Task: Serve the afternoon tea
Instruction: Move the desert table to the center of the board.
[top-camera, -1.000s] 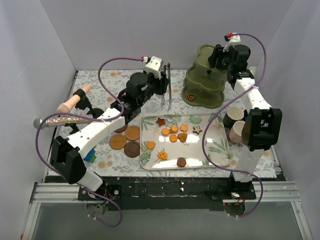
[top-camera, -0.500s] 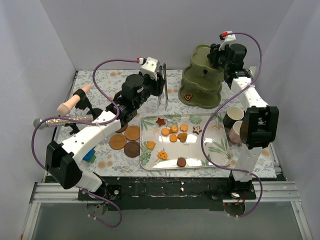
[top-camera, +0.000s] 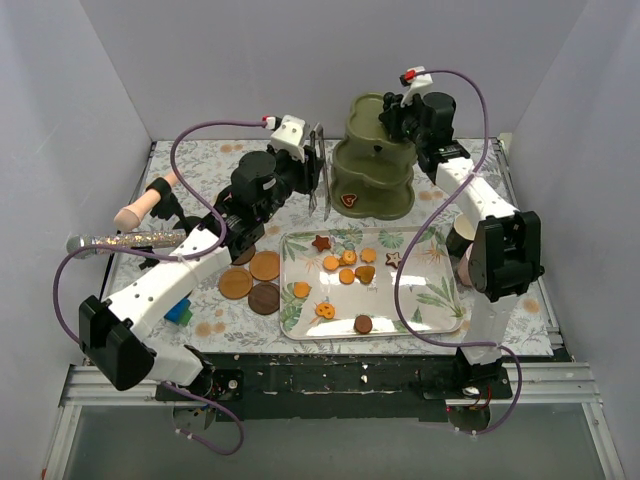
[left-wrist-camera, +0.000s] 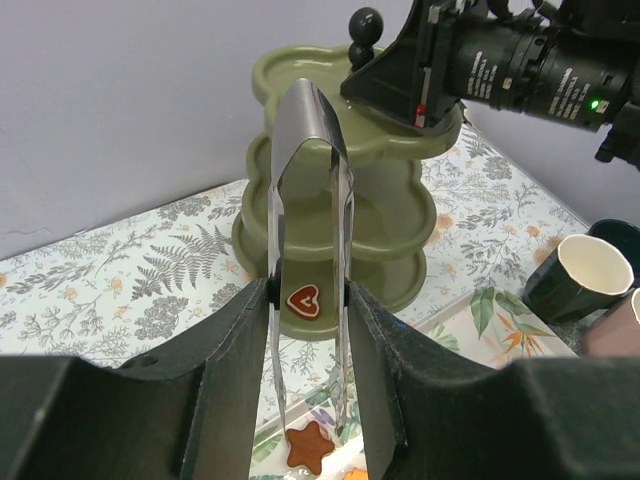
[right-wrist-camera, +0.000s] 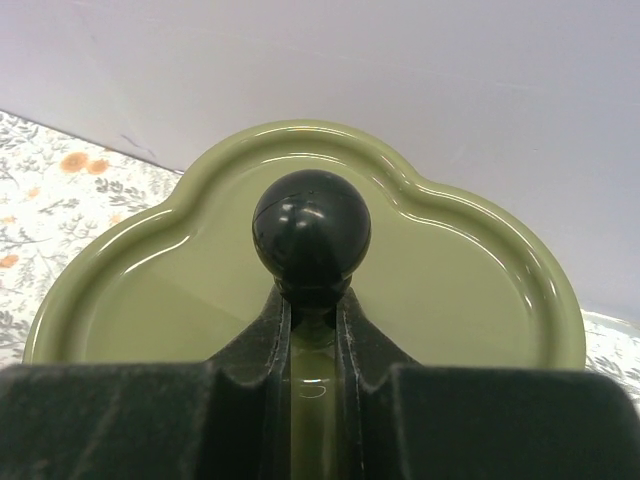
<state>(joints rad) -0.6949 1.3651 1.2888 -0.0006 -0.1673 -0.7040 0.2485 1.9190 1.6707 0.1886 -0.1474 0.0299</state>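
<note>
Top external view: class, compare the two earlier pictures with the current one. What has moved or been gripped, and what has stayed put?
The right gripper closed on the stem under the black knob and moved the green stand leftward along the back of the table. The left gripper, holding the tongs throughout, also shifted left. Tray, biscuits and coasters stayed put.

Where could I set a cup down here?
Bare: the right end of the leaf-print tray, between small orange biscuits and mugs; the flowered cloth in front of the brown round coasters. Crowded: around the olive-green tiered stand and metal tongs.
</note>
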